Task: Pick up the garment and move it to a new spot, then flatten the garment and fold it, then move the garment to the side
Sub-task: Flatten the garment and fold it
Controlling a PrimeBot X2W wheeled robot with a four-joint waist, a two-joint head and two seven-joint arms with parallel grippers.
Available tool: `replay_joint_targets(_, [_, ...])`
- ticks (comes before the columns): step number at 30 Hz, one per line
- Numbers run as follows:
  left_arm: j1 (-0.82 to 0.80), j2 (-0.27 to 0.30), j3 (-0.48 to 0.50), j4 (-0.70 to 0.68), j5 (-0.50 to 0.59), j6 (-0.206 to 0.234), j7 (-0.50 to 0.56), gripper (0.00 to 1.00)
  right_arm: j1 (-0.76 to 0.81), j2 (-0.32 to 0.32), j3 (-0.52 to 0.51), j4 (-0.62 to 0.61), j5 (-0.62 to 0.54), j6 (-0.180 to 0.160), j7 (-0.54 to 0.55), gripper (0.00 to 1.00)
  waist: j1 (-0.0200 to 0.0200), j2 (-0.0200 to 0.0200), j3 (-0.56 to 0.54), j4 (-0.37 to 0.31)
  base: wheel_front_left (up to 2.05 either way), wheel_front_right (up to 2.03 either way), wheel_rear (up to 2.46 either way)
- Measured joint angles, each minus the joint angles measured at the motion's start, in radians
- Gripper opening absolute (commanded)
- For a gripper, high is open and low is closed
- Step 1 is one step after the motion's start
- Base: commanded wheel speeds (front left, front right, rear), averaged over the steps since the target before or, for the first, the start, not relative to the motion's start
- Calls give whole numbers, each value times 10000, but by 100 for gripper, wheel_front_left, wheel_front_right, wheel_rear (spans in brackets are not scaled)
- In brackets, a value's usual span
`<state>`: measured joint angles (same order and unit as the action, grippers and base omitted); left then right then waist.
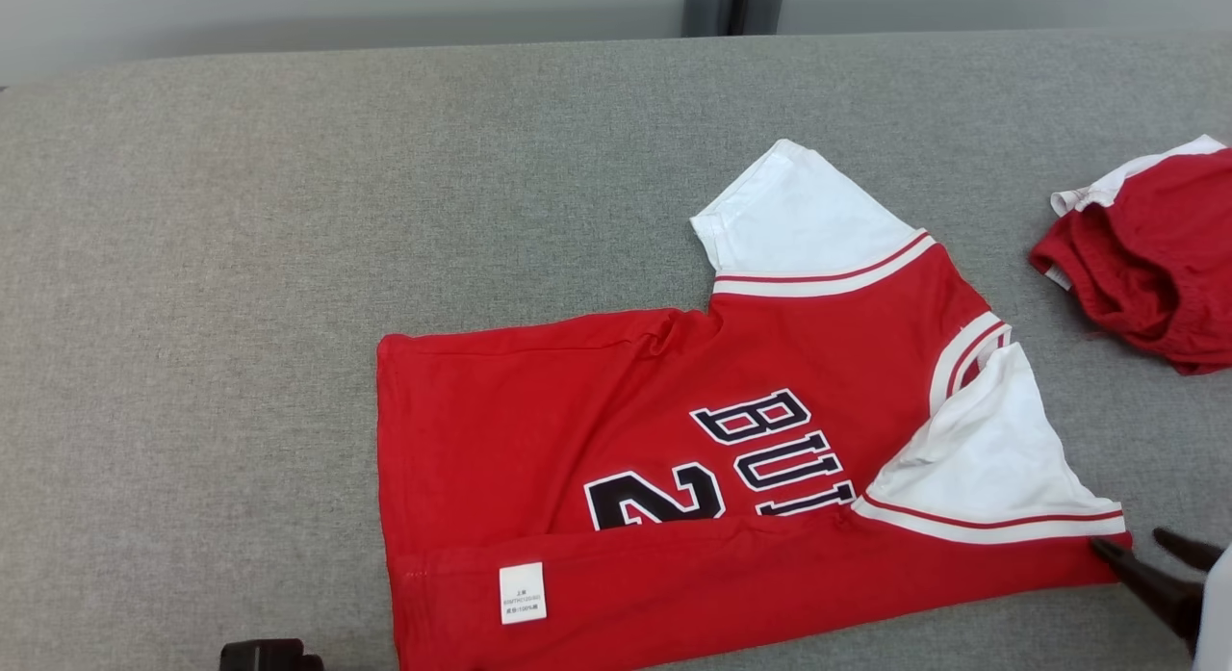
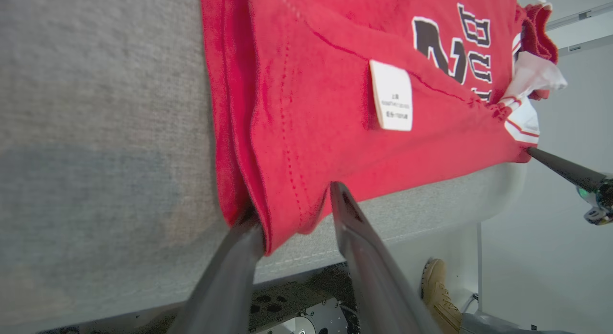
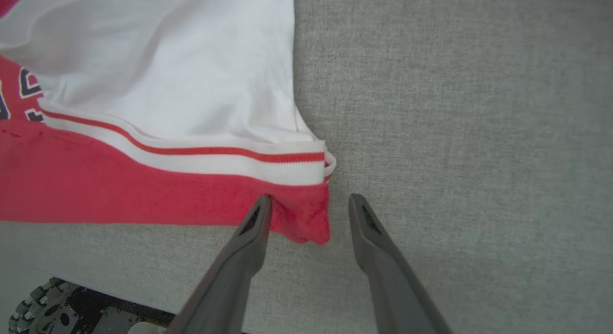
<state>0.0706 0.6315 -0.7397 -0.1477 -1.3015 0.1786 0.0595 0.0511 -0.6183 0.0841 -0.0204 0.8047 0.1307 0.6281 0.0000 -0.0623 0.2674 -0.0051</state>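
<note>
Garment (image 1: 597, 430): thin knit jersey tee, so light, limp, zero stiffness. Prob. drapes, stretches & drags on the felt-like desk cover rather than sliding clean. Not fragile, not slippery. Best holds, imo: pinch thru both layers at the two corners of the near folded edge, one per end, w/ tension btwn them so the fold runs straight. A mid-panel grab would just bunch it.

Looks: red body, white short sleeves, white trim w/ red stripe, black "BULLS 23" lettering (image 1: 760, 450) outlined white, partly covered. Near long edge is turned up over the print, white care label (image 1: 523, 592) showing. Near sleeve (image 1: 982, 459) lies folded in over chest; far sleeve (image 1: 799, 219) sticks out flat.

Where: sideways on grey desk (image 1: 241, 267), close to front edge, neck end to robot's right.

Left jaws: apart, fingers (image 2: 364, 247) straddling hem corner, not clamped. Right jaws: apart too, fingers (image 3: 249, 247) either side of shoulder-end corner, hovering above cloth. Smaller red cloth (image 1: 1155, 276) sits well apart at desk's right.
</note>
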Motion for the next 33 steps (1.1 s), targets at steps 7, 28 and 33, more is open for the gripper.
replay_joint_targets(7, [-241,1290,479,-585,876,709,-88,100,-386,-683,-1055,-1622,278,-2,230,100,0,0,268,100,0,0,0])
replay_joint_targets(28, [-7982,-1616,-796,3018,3388,-295,2182,76,-9607,1337,2140,3108,-2778,0,481,100,0,0,2884,1597,0,0,0])
replay_joint_targets(33, [-8350,-1914,-980,3438,3392,-635,2272,69,-10098,1363,2604,3917,-2648,0,405,100,0,0,2946,1776,0,0,0])
